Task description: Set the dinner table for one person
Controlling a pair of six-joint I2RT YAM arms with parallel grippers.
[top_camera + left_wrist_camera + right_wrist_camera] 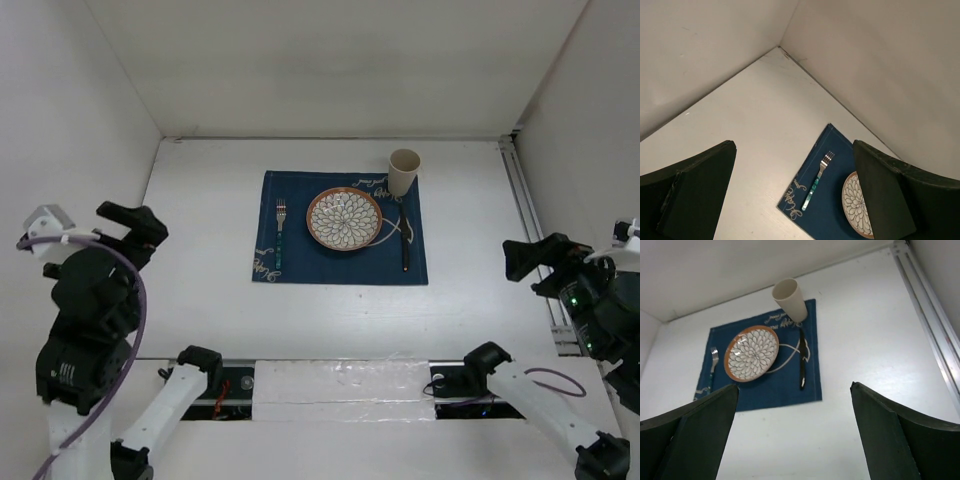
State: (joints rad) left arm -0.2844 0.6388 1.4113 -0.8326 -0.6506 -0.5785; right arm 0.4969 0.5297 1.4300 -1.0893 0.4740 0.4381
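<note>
Left tool (pixel 794 150) and right tool (pixel 794 387) released, empty. Knife (pixel 404 243), axis 12–6, at 9 o'clock from nearer right tool.

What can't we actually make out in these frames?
Left wrist: plate partly hidden by the left end effector finger and bottom edge.
All views: script on the blue mat, too small to read.

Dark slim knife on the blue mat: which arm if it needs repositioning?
Right, likely. The dark slim knife lies right of the patterned round plate, on the side of the open right fingers.
</note>
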